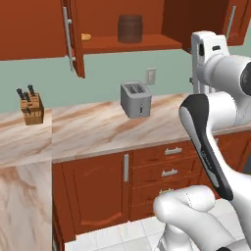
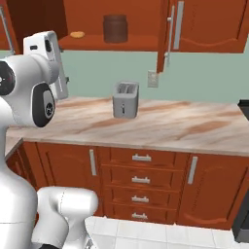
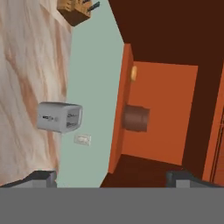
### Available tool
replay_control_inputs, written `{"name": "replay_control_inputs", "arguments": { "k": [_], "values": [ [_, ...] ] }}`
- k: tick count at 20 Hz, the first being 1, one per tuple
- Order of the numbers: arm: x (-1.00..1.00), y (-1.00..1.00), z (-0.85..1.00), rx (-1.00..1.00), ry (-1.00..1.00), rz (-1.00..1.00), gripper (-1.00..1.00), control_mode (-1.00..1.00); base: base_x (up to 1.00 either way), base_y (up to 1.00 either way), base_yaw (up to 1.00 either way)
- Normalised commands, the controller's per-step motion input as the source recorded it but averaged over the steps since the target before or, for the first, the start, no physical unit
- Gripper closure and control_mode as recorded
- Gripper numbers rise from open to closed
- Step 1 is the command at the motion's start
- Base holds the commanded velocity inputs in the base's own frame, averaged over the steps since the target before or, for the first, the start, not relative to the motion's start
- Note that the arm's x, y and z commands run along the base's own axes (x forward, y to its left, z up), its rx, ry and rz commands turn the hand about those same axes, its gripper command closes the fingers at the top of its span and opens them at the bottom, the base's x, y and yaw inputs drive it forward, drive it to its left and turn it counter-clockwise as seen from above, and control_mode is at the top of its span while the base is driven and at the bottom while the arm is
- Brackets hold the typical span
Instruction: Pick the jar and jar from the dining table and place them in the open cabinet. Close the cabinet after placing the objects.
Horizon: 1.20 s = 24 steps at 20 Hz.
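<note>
A dark jar [image 1: 130, 28] is seen standing inside the open cabinet [image 1: 132, 44]. Gripper [image 3: 111, 177] fingers are spread wide, nothing held.

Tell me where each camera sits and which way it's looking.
Left base view: behind the arm's left, facing the counter, toaster and open cabinet; arm at right.
Right base view: behind its right, same toaster and jar; arm at left.
Hand view: rolled sideways, toward the jar; open tool at bottom.
</note>
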Motion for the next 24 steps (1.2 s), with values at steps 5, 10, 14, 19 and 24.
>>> {"name": "replay_control_inputs", "arguments": {
  "k": [5,10,14,19,24],
  "values": [
    [0.00,0.00,0.00,0.00,0.00,0.00,-1.00,1.00,-1.00,-0.02,-0.19],
    [0.00,0.00,0.00,0.00,0.00,0.00,-1.00,1.00,-0.97,-0.25,-0.26],
    [0.00,0.00,0.00,0.00,0.00,0.00,-1.00,1.00,-0.88,-0.59,-0.32],
    [0.00,0.00,0.00,0.00,0.00,0.00,-1.00,1.00,-0.61,-0.89,-0.42],
    [0.00,0.00,0.00,0.00,0.00,0.00,-1.00,1.00,-0.33,-0.96,-0.49]
  ]
}}
